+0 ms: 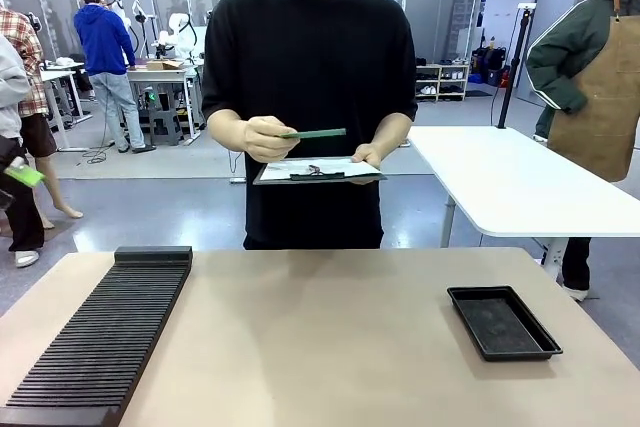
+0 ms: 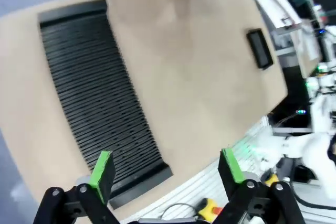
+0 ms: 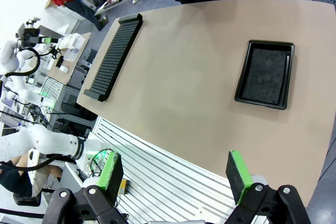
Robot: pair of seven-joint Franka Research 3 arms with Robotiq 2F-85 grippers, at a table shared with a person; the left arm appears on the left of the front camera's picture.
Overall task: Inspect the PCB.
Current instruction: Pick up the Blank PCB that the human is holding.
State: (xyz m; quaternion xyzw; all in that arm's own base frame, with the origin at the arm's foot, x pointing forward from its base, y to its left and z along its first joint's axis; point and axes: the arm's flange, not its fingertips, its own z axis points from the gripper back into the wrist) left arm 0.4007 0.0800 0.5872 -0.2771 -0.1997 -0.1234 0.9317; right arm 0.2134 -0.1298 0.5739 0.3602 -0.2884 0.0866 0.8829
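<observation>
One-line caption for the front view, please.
Person in black holds a thin green PCB above a dark clipboard; shallow black tray and black slotted rack rest on the tan table.

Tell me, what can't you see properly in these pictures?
- PCB: front view, held edge-on in the person's hand, so its face is hidden.
- Clipboard: front view, writing too small to read.
- Black tray: left wrist view, blurred and tiny; inside unclear.

The PCB (image 1: 315, 133) — thin, green, edge-on — held level above a clipboard (image 1: 318, 172).
</observation>
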